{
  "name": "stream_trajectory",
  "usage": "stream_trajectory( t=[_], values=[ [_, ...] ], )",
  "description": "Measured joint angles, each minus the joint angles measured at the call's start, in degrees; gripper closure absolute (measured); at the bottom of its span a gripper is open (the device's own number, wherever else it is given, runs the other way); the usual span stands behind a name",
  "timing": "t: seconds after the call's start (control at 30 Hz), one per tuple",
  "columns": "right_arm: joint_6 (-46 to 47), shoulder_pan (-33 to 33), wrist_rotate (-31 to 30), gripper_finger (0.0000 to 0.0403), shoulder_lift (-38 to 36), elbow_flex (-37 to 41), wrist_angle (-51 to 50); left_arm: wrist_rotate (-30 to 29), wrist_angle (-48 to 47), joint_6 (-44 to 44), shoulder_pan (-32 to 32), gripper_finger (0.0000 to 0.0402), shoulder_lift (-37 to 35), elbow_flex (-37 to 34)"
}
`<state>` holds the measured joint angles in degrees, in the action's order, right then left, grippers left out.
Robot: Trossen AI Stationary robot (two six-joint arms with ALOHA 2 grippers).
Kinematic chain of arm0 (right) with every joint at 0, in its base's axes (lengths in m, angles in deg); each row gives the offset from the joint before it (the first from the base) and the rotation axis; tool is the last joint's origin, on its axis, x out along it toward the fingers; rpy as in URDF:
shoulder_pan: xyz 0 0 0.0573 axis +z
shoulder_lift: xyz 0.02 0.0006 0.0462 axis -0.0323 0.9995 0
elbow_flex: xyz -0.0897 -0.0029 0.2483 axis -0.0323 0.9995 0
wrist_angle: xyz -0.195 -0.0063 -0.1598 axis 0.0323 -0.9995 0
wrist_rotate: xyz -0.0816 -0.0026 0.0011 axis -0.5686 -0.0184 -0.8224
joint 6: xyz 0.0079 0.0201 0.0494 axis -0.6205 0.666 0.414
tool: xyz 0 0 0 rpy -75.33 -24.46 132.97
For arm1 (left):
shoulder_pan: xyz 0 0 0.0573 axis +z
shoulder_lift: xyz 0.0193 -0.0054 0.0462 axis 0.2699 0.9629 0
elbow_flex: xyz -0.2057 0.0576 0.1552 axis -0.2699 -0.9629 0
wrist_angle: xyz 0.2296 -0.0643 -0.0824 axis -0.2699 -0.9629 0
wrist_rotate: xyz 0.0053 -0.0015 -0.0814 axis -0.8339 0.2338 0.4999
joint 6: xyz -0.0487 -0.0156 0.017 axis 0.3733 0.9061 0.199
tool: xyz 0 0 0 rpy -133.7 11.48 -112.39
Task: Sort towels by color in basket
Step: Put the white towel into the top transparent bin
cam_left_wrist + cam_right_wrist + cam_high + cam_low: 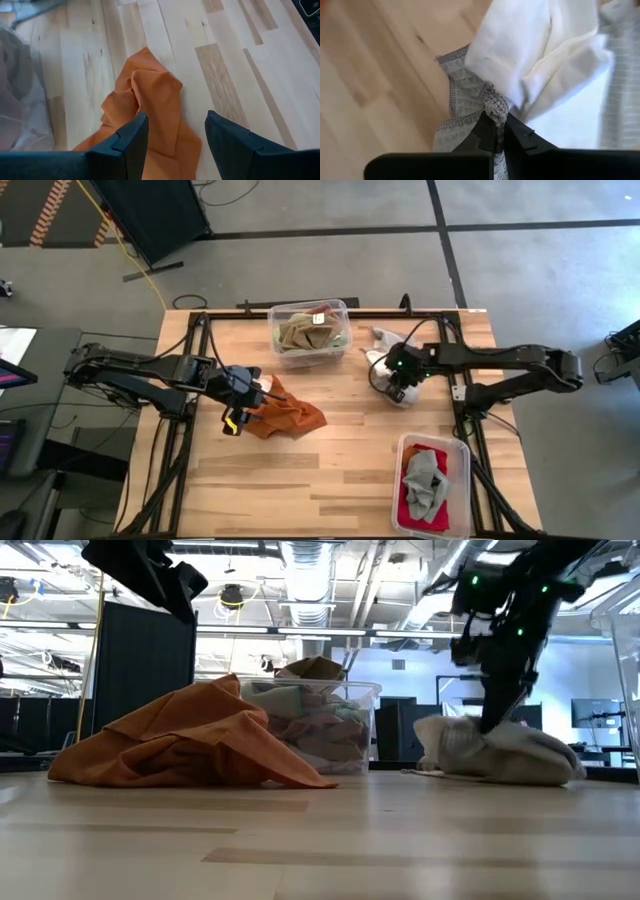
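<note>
Grey checked towel pinched in right gripper jaws, tabletop edgeward.

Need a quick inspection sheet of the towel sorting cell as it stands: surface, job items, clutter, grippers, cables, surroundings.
Surface: wooden table, light planks, dark frame rails along both sides.
Job's things: orange towel loose on the table; white and grey towels piled at the right; far bin holds tan and light green cloths; near bin holds grey cloth on red.
Clutter: nothing seen.
Grippers: left gripper open, over the orange towel; right gripper shut on a fold of grey towel.
Cables: yellow cable on the floor beyond the table.
Surroundings: dark partition, ceiling lights, concrete floor; no person seen.
</note>
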<state>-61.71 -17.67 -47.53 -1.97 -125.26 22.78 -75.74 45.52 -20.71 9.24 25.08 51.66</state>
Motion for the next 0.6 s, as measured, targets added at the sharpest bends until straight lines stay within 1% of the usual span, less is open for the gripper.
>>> stream_trajectory(
  t=[0.1,0.27,0.47,0.6],
  values=[
    [-0.02,1.37,-0.34,0.0367,-2.49,-1.82,0.13,-0.08,0.33,-0.07,0.0,0.0214,0.0,0.0],
    [-1.24,4.1,-2.69,0.0367,-5.29,-6.79,0.22,-0.47,0.46,-0.17,0.0,0.0214,0.0,0.0],
    [-3.4,7.33,-6.48,0.0367,-6.36,-13.27,0.21,-0.44,0.44,0.12,0.0,0.0214,0.0,0.0],
    [-3.83,8.9,-7.49,0.0367,-6.3,-16.31,-0.49,-0.44,0.44,0.22,0.0,0.0214,0.0,0.02]
  ],
)
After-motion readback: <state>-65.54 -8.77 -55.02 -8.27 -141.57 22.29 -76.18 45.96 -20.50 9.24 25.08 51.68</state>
